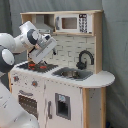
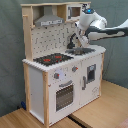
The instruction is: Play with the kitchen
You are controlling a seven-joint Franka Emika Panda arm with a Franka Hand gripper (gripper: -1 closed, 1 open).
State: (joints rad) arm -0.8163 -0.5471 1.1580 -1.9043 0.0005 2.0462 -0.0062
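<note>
The toy kitchen point(image 1: 60, 75) sits dead centre in both exterior views, a white and light-wood unit standing on a wooden floor point(image 2: 100, 107) with a grey curtain point(image 1: 116, 50) hanging behind it. On its worktop we have the black-and-red stovetop point(image 1: 37, 65), and beside it the sink point(image 1: 72, 74) with its curved black faucet point(image 1: 85, 59); below are the knobs point(image 2: 65, 74) and the oven door point(image 2: 64, 95), shut, and up top a grey hood point(image 2: 48, 21) and a toy microwave point(image 1: 72, 22) over the pegboard back. Now the arm: the Franka reaches in over the counter, and its gripper point(image 1: 41, 56) hangs just above the stovetop in the first exterior view, tilted down towards the sink, probably lining up for something in it. In the second exterior view the gripper point(image 2: 75, 41) shows close to the faucet. The claw is wide open, and nothing visibly sits in it.
</note>
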